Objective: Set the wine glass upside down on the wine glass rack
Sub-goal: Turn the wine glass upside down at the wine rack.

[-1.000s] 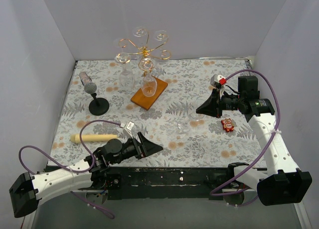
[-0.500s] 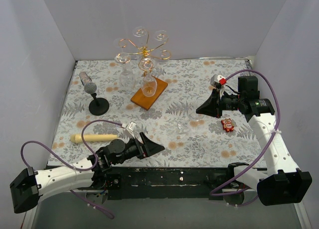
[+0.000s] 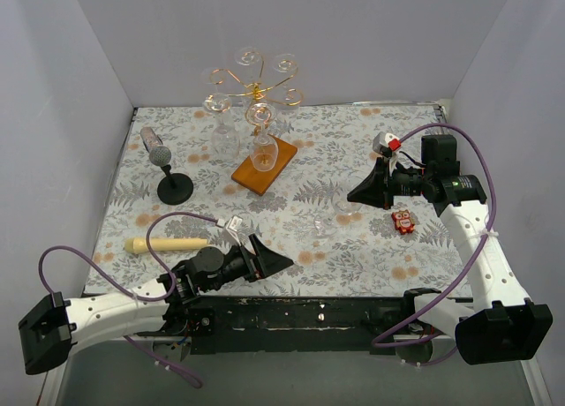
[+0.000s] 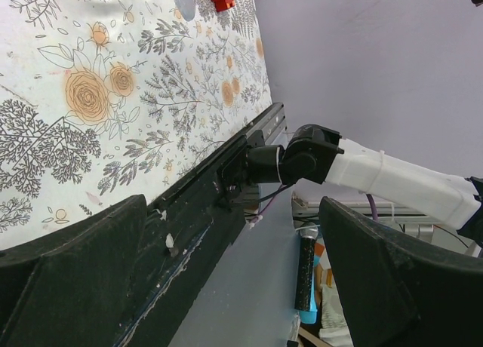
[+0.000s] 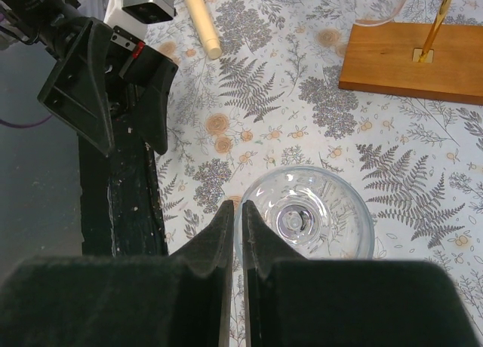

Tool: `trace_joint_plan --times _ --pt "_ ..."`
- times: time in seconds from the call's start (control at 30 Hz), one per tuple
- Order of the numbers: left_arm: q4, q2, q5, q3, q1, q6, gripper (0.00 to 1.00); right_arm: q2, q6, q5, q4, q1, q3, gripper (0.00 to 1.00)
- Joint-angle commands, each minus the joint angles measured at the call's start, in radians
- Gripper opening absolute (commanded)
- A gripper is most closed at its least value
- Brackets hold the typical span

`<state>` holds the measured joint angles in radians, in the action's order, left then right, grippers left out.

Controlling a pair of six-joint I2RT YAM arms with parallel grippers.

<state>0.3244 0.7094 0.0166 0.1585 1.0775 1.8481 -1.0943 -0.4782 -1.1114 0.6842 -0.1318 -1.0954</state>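
The black right gripper (image 5: 238,219) has its fingers almost together, tips at the rim of a clear wine glass (image 5: 309,220) held above the floral tablecloth (image 5: 423,151). Beyond are a wine glass rack (image 5: 392,64), a gold wire stem on a flat orange-brown wooden base, and a cream wooden rod (image 5: 200,19). The black left gripper (image 5: 130,136), jaws wide apart, hangs over the table's black near edge (image 5: 121,211).

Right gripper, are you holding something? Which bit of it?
The right gripper pinches the clear wine glass by its rim; the open left gripper holds nothing.
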Motion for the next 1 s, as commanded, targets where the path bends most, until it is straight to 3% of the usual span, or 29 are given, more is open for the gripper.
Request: trace_joint_plan --times 0.0,0.97 --pt "0.03 0.01 0.028 0.004 0.009 -0.015 0.98 0.031 -0.011 -0.065 -0.022 0.003 -0.032 0.01" --pt "0.131 0.134 0.069 0.022 0.03 -0.007 0.98 0.07 -0.002 -0.094 -0.021 0.004 -0.035 0.01"
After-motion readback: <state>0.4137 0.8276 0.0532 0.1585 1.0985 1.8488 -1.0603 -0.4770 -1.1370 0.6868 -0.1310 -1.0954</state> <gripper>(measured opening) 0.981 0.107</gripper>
